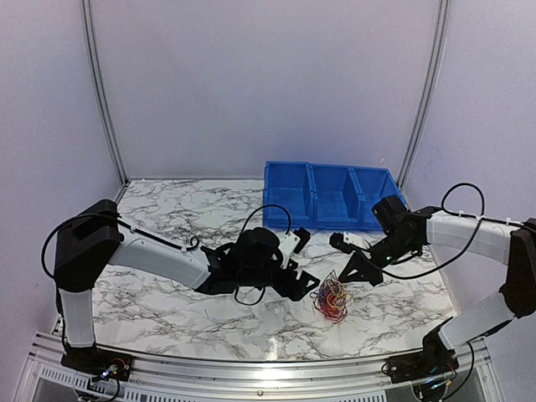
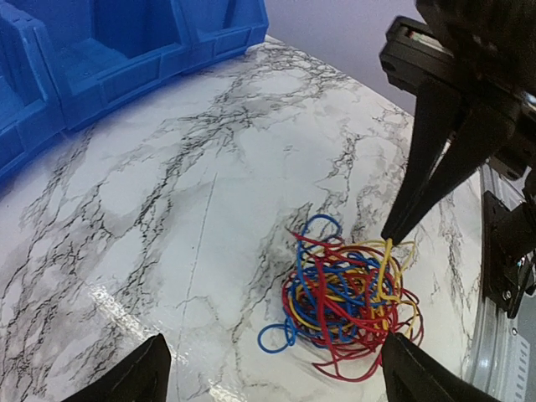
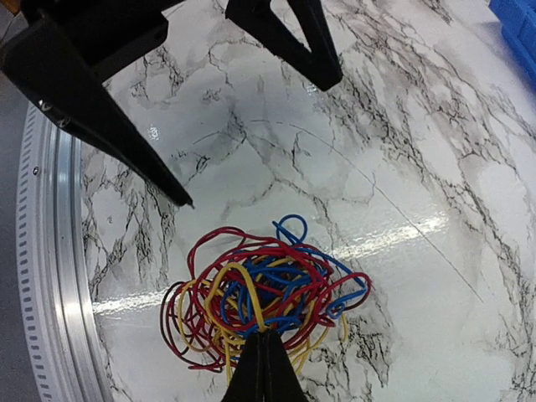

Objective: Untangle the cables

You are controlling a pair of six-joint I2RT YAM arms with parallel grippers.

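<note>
The cables [image 1: 331,300] are seen as one small tangled bunch of red, yellow and blue wires. The bunch is laid on the marbled surface [image 1: 167,293] in front of the blue bin [image 1: 331,197], on the side towards the arm bases, roughly in line with the bin's middle compartment and well apart from it.

The right hand [image 3: 264,368] is held above the bunch. Its fingers are pressed together into a single point, and that point is at the top of a raised yellow strand. Whether a strand is actually pinched between them cannot be told.

The left hand [image 2: 272,373] is held low in front of the bin's left end. Its fingers are spread fully apart, and nothing is gripped between them. In the left wrist view the bunch is framed just ahead of the gap between them.
</note>
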